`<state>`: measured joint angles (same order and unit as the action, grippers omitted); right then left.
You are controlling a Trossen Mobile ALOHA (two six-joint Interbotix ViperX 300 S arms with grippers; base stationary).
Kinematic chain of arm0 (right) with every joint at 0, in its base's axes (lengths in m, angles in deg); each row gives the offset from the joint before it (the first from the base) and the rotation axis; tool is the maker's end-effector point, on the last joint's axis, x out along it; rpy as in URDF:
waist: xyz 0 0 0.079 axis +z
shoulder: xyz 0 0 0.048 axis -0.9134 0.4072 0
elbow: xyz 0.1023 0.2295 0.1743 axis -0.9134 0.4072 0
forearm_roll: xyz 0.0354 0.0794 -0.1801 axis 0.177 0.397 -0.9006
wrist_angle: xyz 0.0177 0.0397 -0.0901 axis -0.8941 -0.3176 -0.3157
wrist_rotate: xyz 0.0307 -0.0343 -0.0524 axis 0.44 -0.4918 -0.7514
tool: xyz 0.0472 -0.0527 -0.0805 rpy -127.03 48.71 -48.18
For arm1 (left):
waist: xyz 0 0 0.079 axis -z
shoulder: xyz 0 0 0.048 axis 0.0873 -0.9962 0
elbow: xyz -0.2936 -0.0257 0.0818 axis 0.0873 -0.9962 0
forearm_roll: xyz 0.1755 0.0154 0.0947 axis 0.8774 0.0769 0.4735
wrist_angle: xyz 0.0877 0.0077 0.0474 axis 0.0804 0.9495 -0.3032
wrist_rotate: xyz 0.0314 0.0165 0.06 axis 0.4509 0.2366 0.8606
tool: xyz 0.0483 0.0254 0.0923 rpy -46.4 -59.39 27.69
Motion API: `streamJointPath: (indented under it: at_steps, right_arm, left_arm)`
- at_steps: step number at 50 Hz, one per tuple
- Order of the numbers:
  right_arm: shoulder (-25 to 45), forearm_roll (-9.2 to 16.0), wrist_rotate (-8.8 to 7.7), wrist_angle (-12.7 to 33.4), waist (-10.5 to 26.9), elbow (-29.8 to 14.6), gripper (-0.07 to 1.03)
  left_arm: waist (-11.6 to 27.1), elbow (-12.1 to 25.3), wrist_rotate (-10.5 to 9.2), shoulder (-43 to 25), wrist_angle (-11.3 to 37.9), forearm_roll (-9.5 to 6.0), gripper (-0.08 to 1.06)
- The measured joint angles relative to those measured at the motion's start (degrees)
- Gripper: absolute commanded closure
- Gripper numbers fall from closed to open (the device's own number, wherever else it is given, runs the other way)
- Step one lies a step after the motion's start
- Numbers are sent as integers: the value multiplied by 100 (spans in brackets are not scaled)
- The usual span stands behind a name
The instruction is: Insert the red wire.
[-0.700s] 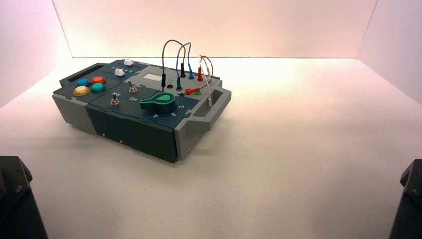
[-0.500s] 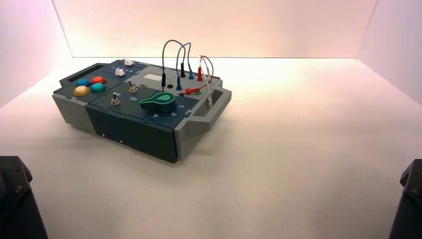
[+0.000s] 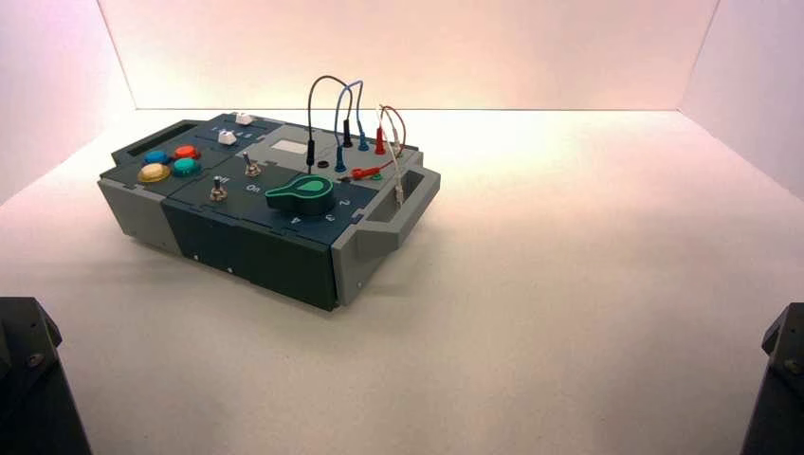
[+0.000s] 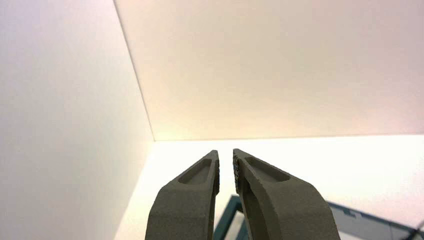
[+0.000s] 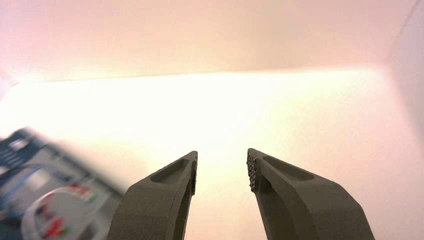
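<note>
Moving at near left and near right, the left gripper and right gripper hang empty, jaws apart — likely clear for a reach. The red wire arches at the box's far right — one plug upright, the other lying over, presumably unplugged.

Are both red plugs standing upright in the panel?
No, one red plug stands upright, but the other lies on its side.

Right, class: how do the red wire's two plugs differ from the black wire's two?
The red wire's plugs are bright red; the black wire's plugs are black. One red plug lies tipped over on the box, whereas both black plugs stand upright. Both wires arch between their plugs.
</note>
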<state>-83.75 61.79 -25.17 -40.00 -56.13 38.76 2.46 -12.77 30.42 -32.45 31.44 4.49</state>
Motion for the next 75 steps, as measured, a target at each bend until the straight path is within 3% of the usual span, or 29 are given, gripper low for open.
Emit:
streamJointPath:
  at_steps: [6, 12, 13, 18, 19, 26, 34, 35, 43, 57, 68, 75]
  right_arm:
    - [-26, 413, 0, 580, 158, -202, 44]
    - [-79, 967, 0, 1055, 387, -387, 45]
    - [-88, 1169, 0, 1151, 448, -431, 45]
    - [-88, 1591, 0, 1283, 650, -492, 45]
    - [-62, 1872, -9, 1336, 844, -536, 45]
    - [114, 2373, -44, 1397, 1389, -712, 45]
    - [316, 2479, -53, 1564, 1705, -905, 45]
    - [475, 2496, -44, 1714, 1872, -1055, 45]
    - [800, 2505, -70, 1986, 1995, -1257, 45]
    - [861, 2558, -114, 1951, 2215, -1151, 36]
    - [1134, 2575, -193, 1811, 2751, -1107, 35]
    - [1441, 2584, -211, 1758, 2997, -1125, 35]
  left_arm:
    - [79, 70, -9, -44, 448, 9, 80]
    - [167, 193, -18, -141, 853, 9, 80]
    - [211, 237, -18, -167, 993, 0, 80]
    - [325, 334, -18, -229, 1318, 0, 80]
    - [457, 369, -18, -264, 1468, 9, 80]
    - [765, 369, -26, -272, 1564, 0, 80]
    - [800, 378, -53, -272, 1573, 0, 80]
    - [791, 378, -62, -272, 1573, 0, 80]
    - [800, 413, -70, -255, 1608, 0, 80]
    - [791, 668, -281, -229, 2197, -35, 80]
    - [791, 703, -299, -229, 2742, -79, 80]
    - [791, 703, -299, -211, 2786, -88, 80]
